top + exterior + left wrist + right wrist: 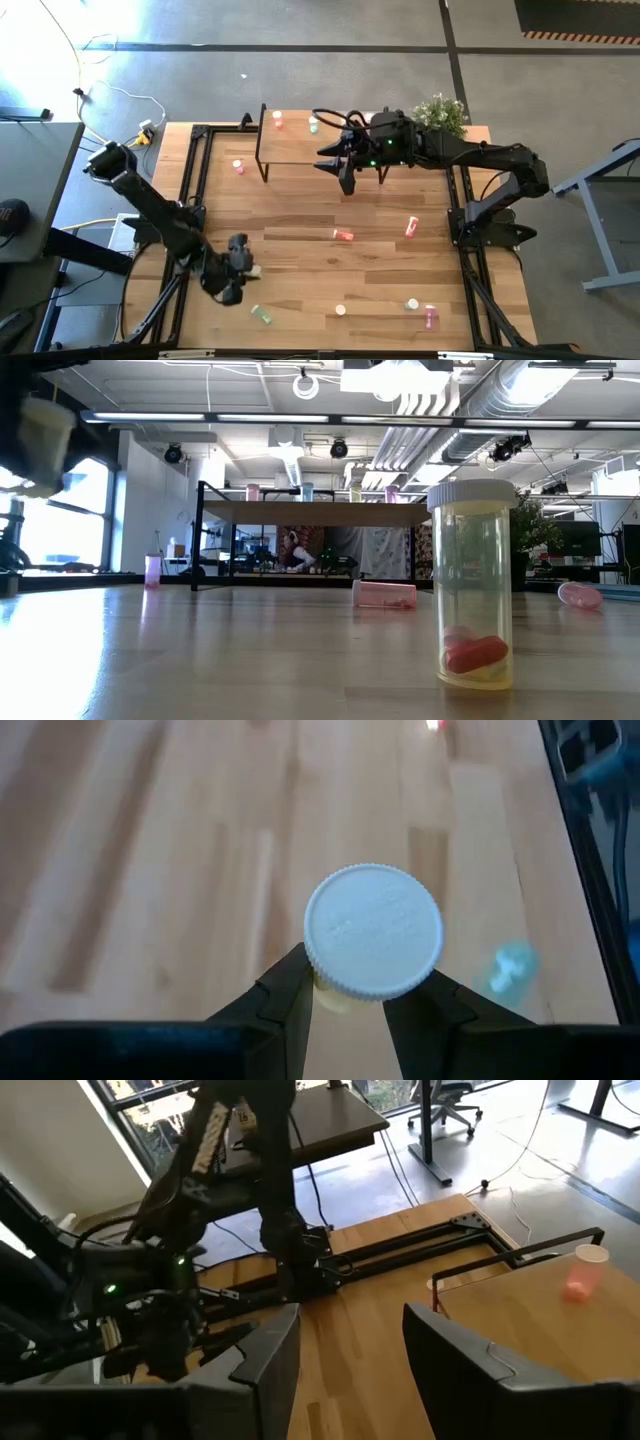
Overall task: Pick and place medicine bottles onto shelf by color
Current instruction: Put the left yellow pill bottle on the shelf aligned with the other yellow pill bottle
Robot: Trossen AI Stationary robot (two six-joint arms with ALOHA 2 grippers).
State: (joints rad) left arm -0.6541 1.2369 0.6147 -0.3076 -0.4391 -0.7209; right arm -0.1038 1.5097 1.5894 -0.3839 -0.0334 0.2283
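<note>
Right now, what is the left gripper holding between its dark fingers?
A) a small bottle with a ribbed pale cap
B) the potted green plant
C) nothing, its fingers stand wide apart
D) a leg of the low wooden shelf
A: in the left wrist view the left gripper is closed on a small yellowish bottle with a round ribbed pale cap, held above the wooden tabletop.

My left tool [347,995], black-fingered, grips a pale yellow bottle [330,995] with a ribbed white cap [373,930]. The counter [330,270] is light banded wood, framed in black. The shelf [300,145] has a pale wood top and black legs. A green bottle [262,315] and a red bottle [343,235] lie on the counter. My right tool [345,1370] is dark grey.
</note>
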